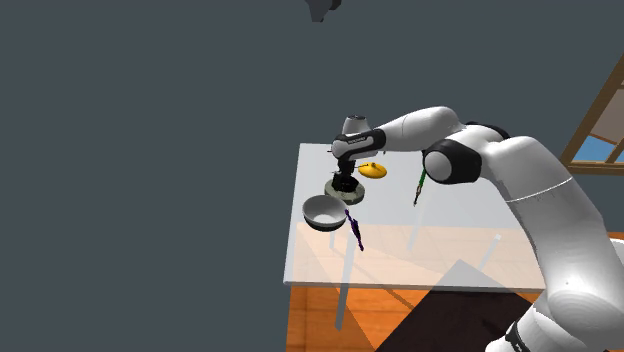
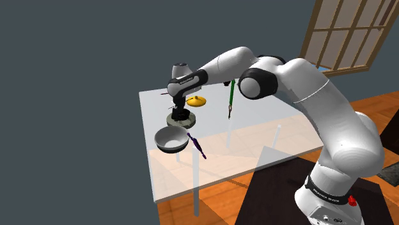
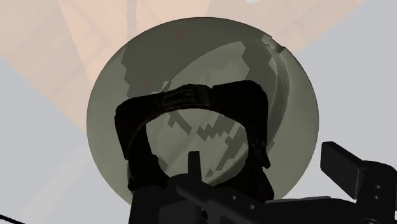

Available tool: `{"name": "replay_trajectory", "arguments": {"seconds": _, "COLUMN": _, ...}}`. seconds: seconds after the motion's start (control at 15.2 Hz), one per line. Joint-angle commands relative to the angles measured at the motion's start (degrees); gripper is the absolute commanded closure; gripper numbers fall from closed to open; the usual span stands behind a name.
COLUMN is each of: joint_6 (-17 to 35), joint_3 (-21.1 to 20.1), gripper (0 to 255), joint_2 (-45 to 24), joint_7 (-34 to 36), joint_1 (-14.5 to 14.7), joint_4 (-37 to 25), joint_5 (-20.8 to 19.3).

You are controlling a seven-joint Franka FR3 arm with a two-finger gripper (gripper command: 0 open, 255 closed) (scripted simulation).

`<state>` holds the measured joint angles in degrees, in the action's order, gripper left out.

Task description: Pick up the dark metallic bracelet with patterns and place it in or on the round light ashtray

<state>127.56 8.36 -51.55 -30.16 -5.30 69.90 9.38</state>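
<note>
Pale table (image 1: pixel 450 250) carried the ashtray (image 3: pixel 105 121). The bracelet (image 3: pixel 191 98) lay straight below the gripper (image 1: pixel 346 185), inside the ashtray's outline. Whether the gripper clasped it or stood wide could not be told.

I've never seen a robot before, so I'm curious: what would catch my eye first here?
The big white arm sweeps from the second exterior view's lower right across a see-through table. Its black end effector hangs right over a round greyish ashtray, and the wrist view shows a dark bracelet framed against that ashtray. Next to it sit a grey bowl and a small yellow object.
</note>
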Motion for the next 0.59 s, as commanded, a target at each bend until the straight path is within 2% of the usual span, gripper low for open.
{"name": "replay_trajectory", "arguments": {"seconds": 0.0, "joint_6": -1.5, "joint_3": 0.2, "gripper": 0, "joint_2": 2.8, "joint_7": 0.2, "joint_1": 0.3, "joint_4": 1.3, "joint_5": -0.2}}
{"name": "replay_trajectory", "arguments": {"seconds": 0.53, "joint_6": -2.2, "joint_3": 0.3, "gripper": 0, "joint_2": 3.8, "joint_7": 0.2, "joint_1": 0.4, "joint_4": 1.6, "joint_5": -0.3}}
